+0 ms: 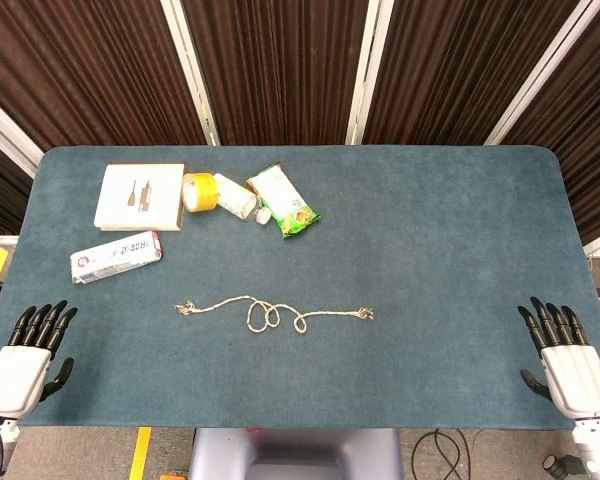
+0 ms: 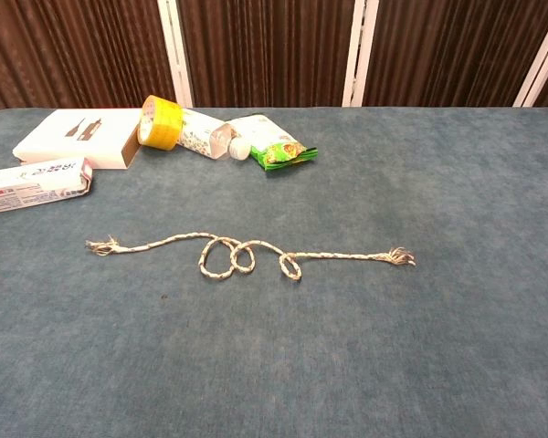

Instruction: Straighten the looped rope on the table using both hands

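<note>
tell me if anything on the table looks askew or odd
The thin beige twisted rope has small loops bunched at its middle and frayed ends. The yellow tape roll stands on edge against the flat white box.

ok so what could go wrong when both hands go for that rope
1. The rope is thin and lies flat on the table, so fingers may slide over its frayed ends without catching them.
2. Its loops sit close together mid-rope; pulling the ends hard might cinch them into a knot.
3. The left hand starts near the toothpaste box and could bump it.
</note>
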`<action>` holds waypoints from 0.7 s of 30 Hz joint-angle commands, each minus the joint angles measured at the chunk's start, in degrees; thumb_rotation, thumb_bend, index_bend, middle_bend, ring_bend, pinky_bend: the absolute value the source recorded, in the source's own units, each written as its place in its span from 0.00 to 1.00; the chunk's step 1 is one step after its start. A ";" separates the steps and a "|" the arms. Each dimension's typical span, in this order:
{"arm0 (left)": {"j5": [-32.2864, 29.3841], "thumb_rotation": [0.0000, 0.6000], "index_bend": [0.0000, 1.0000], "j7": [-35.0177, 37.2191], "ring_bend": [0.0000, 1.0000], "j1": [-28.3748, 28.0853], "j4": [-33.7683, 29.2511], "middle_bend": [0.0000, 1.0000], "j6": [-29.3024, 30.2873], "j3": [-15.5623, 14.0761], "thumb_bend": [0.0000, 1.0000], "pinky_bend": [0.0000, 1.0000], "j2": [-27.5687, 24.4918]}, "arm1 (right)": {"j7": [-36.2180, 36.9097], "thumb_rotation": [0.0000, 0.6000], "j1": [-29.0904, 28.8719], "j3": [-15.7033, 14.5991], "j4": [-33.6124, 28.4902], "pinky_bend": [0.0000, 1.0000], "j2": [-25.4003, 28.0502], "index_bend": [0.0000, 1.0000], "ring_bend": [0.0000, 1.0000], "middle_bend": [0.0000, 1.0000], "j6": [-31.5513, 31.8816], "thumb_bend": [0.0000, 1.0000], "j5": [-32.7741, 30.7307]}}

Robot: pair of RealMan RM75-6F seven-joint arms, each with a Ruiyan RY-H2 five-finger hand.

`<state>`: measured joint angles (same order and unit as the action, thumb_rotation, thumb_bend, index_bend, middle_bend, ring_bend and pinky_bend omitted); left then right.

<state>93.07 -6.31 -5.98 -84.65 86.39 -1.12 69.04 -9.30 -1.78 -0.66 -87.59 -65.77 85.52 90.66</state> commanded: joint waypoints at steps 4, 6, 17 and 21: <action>0.75 1.00 0.00 -0.30 0.00 -0.94 0.35 0.00 -1.48 -0.39 0.45 0.05 0.77 | -0.11 1.00 -0.11 -0.08 -0.03 0.00 -0.03 0.00 0.00 0.00 -0.38 0.28 -0.02; 1.71 1.00 0.00 0.45 0.00 -2.05 1.05 0.00 -2.50 -0.43 0.45 0.05 1.81 | -0.20 1.00 -0.11 -0.01 -0.12 0.00 -0.10 0.00 0.00 0.00 -0.28 0.28 -0.02; 2.16 1.00 0.04 0.42 0.00 -11.63 6.83 0.00 -13.00 2.53 0.45 0.05 12.27 | -0.82 1.00 -0.33 0.32 0.08 0.00 -0.48 0.00 0.00 0.00 -0.81 0.28 -0.67; 0.34 1.00 0.15 -0.16 0.00 -14.16 10.59 0.00 -15.78 4.01 0.45 0.05 17.44 | -1.02 1.00 -0.46 0.38 0.22 0.00 -0.60 0.00 0.00 0.00 -1.19 0.28 -0.96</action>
<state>94.51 -5.89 -18.45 -76.16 72.41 1.79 84.06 -10.29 -2.22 -0.29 -87.38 -66.35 84.35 89.72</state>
